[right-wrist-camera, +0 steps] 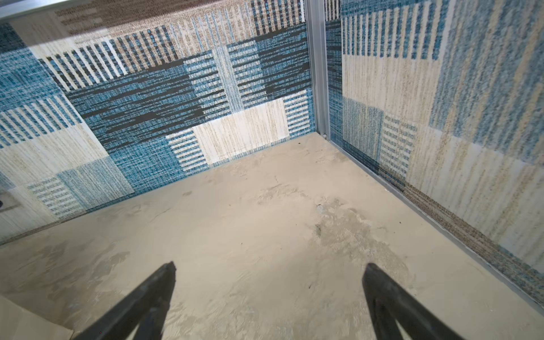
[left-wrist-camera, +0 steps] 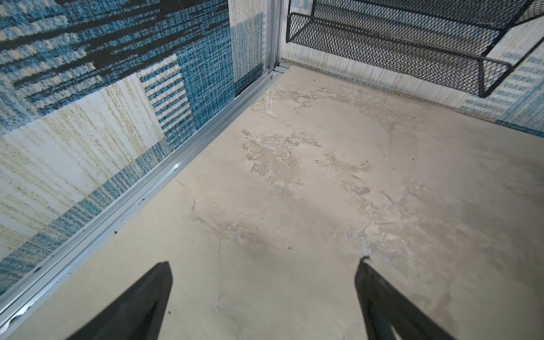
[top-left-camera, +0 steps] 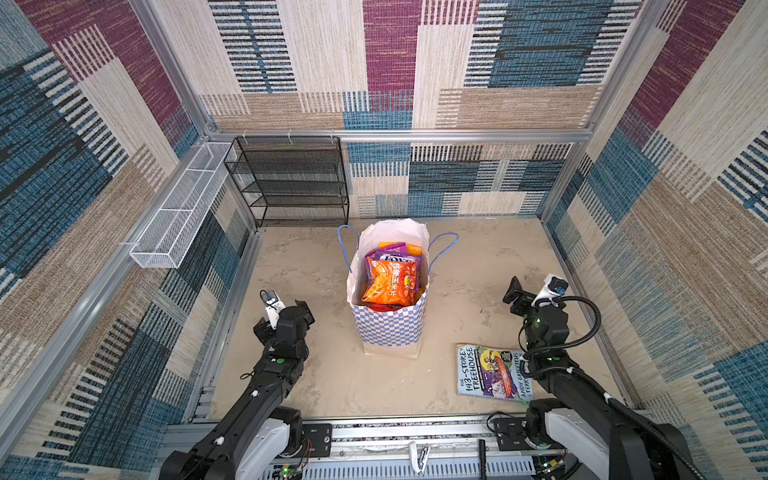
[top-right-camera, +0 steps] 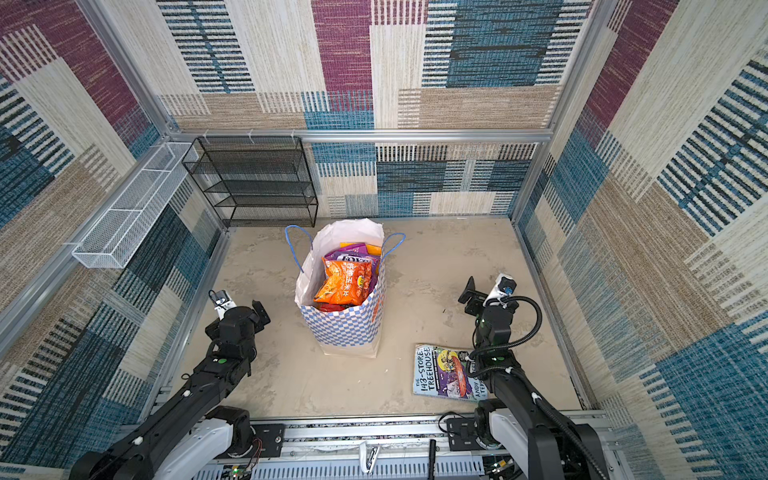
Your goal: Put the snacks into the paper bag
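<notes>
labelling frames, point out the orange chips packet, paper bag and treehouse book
orange chips packet point(top-left-camera: 388, 286), in a top view, front face
paper bag point(top-left-camera: 390, 328), in a top view, checkered wall
treehouse book point(top-left-camera: 490, 372), in a top view, cover centre

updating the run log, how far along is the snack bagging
Done: the orange chips packet and purple Fox's packet lie inside the paper bag, others beneath. In hand: nothing; left pincer and right pincer are open, apart from it. Left: no packet shows outside the bag, only the Treehouse book, so it looks finished.
</notes>
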